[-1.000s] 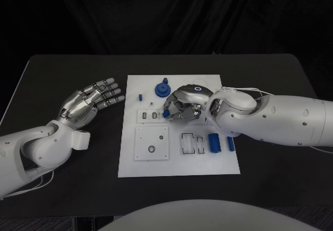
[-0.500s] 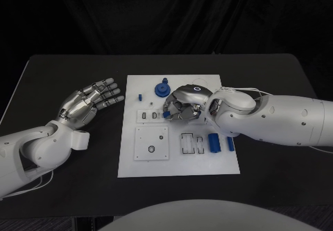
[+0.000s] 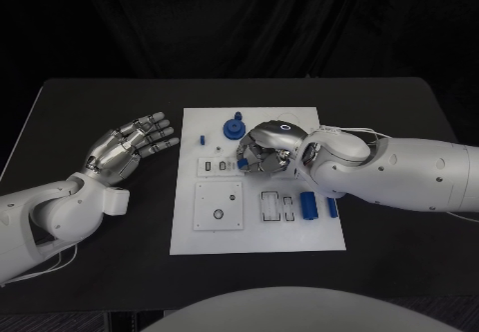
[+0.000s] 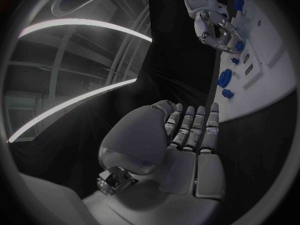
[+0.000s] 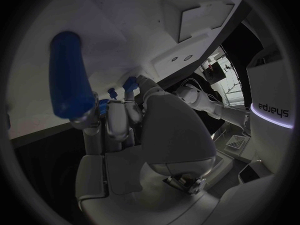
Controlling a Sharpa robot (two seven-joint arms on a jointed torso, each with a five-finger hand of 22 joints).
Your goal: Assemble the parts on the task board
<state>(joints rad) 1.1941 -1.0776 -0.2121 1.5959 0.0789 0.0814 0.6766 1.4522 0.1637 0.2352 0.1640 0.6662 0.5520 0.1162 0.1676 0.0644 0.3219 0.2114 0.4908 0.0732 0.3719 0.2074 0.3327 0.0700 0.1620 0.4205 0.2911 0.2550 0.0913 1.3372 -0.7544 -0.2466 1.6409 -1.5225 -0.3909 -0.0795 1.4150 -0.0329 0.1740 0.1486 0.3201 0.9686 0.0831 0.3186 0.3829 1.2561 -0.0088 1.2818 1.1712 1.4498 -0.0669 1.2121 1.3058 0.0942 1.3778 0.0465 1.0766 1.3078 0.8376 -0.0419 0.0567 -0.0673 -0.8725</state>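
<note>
Head view: right hand [image 3: 264,149] curling its fingers round a small blue part [image 3: 241,163] above the task board [image 3: 257,228]; left hand [image 3: 128,146] held open and empty beside it.
Right wrist view: blue cylinder [image 5: 67,75] lying beyond the fingertips; lowering the part squarely seems wise.

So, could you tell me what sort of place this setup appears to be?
Probably a robotics lab test bench: a black table against a dark backdrop, a white task board with small blue parts, and two robot arms, the left hand open, the right hand pinching a part.
</note>
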